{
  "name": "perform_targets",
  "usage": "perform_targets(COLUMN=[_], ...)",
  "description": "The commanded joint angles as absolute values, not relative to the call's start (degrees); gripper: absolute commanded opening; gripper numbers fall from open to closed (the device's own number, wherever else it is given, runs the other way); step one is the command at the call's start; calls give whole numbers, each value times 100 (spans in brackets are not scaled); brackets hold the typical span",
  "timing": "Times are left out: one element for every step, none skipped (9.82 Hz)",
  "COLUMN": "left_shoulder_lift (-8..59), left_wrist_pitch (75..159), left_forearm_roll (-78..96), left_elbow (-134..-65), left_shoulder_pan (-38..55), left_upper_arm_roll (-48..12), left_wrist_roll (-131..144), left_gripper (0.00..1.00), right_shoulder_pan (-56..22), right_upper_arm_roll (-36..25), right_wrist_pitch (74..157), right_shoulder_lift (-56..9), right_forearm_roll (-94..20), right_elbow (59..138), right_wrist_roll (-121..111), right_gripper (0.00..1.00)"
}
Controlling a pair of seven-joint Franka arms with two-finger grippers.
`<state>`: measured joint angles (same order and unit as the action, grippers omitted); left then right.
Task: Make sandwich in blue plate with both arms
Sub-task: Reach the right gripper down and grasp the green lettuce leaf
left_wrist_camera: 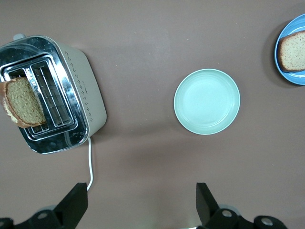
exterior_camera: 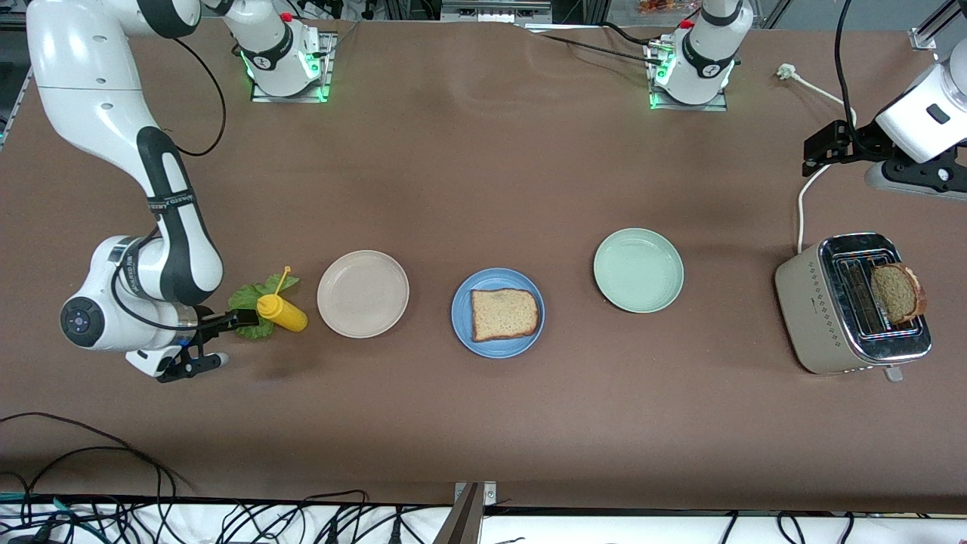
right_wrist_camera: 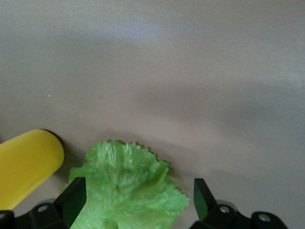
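One bread slice [exterior_camera: 504,313] lies flat on the blue plate [exterior_camera: 463,326], which sits between a beige plate [exterior_camera: 363,293] and a pale green plate [exterior_camera: 638,270]; a second slice [exterior_camera: 897,292] stands in the toaster [exterior_camera: 852,302] at the left arm's end of the table. The right gripper [exterior_camera: 215,340] is low at the lettuce leaf [right_wrist_camera: 126,186] beside a yellow bottle [exterior_camera: 282,313], fingers spread with the leaf between them. The left gripper [left_wrist_camera: 142,205] waits, fingers apart and empty, over bare table near the toaster.

I see the brown table [exterior_camera: 483,423] carrying a lettuce leaf [exterior_camera: 245,298], yellow mustard bottle [exterior_camera: 282,313], beige plate [exterior_camera: 363,293], blue plate [exterior_camera: 462,325], pale green plate [exterior_camera: 638,270] and toaster [exterior_camera: 812,317].
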<state>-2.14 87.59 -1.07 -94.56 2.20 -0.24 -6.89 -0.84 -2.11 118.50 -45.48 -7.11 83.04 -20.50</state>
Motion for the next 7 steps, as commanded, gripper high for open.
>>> perform_targets(left_shoulder_lift=[-325,-325,-325,-316,-325,-325,-325], left_wrist_pitch=[8833,8833,8833,8833,8833,8833,8833], left_forearm_roll=[-97,-97,-88,-97,-97,-88,-88], left_elbow=[-9554,-9554,-9554,-9554,-9554,-9554,-9554], left_shoulder_pan=[193,193,193,193,193,193,193], left_upper_arm_roll=[-26,-26,-26,-26,-26,-26,-26], left_wrist_roll=[-809,-809,-809,-809,-809,-809,-809], left_gripper=[100,100,100,100,100,100,100], right_shoulder_pan=[9,9,9,9,9,9,9], right_upper_arm_roll=[-62,-44,-27,-26,-9,0,0], right_wrist_pitch=[11970,11971,11971,11997,12032,12050,12041], right_shoulder_lift=[-4719,-4737,-4737,-4737,-4737,-4737,-4737], right_forearm_roll=[-721,-721,-703,-703,-703,-712,-712], right_elbow=[8165,8165,8209,8270,8340,8358,8358], right_wrist_roll=[-2145,-2145,-2145,-2145,-2179,-2293,-2294], right_gripper=[96,89,83,73,44,0,0])
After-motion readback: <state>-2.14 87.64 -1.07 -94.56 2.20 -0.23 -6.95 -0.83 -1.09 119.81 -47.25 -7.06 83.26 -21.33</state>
